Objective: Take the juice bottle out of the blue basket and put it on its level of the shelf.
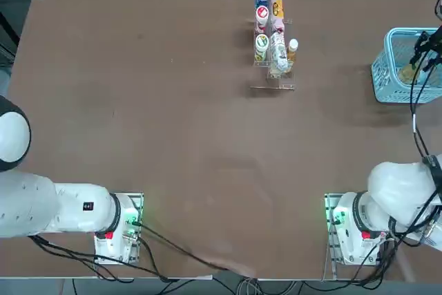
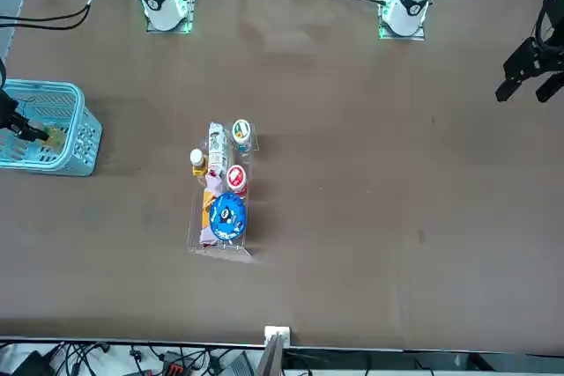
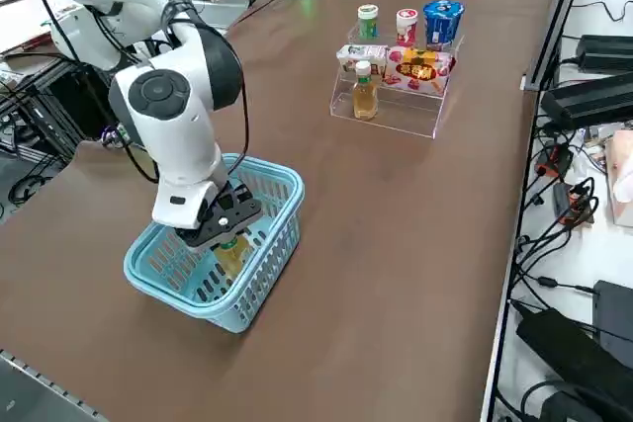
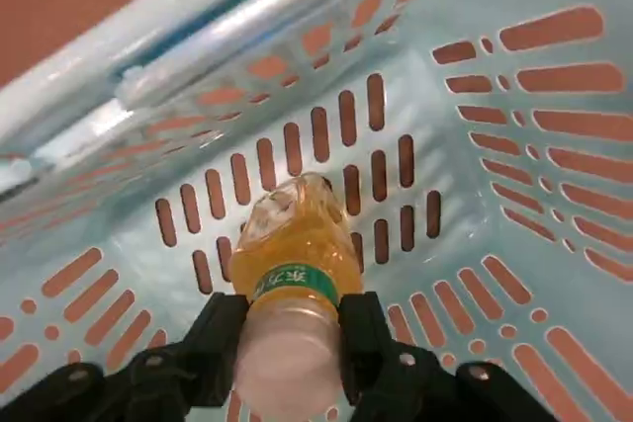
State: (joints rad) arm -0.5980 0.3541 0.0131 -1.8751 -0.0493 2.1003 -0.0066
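Down inside the blue basket (image 3: 259, 244), the right claw (image 4: 289, 343) is clamped on the neck of the juice bottle (image 4: 289, 254), one black finger (image 4: 218, 348) pressed to each side just below the green label band. That bottle of pale amber liquid lies low in the basket, near its slotted wall. Left to right in the front view come the basket, then, well apart from it on the brown desk (image 2: 370, 173), the shelf (image 2: 220, 209), a clear stepped rack holding several bottles and packets.
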